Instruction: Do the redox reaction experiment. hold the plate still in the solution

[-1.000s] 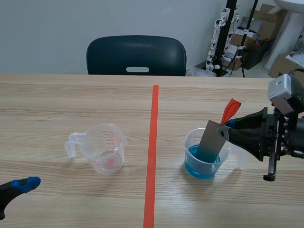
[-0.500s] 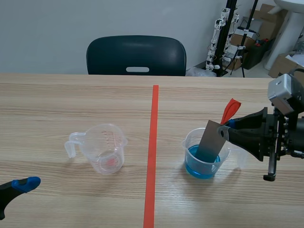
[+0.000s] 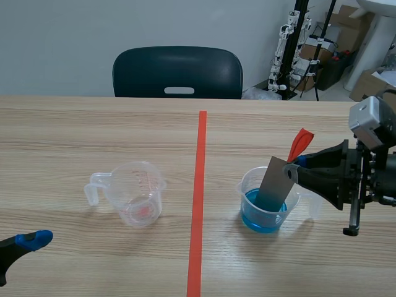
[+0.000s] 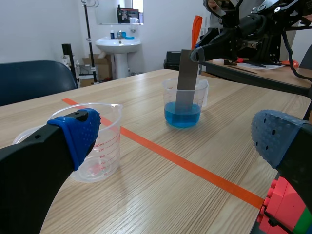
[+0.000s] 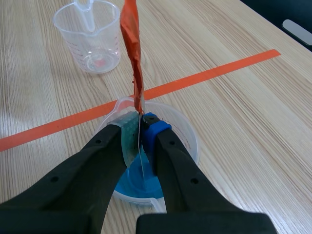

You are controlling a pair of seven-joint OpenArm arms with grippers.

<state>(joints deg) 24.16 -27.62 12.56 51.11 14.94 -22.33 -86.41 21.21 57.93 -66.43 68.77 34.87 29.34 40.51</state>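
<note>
Your right fingers, right of centre in frame, pinch the grey plate; its lower end stands tilted in blue solution inside the clear beaker. Left fingers, lower-left corner, spread wide, holding nothing.

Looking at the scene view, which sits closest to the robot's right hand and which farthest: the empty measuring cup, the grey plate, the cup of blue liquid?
1. grey plate: clamped in the right hand.
2. cup of blue liquid: just under the hand, around the plate's lower end.
3. empty measuring cup: far off, on the left side.
</note>
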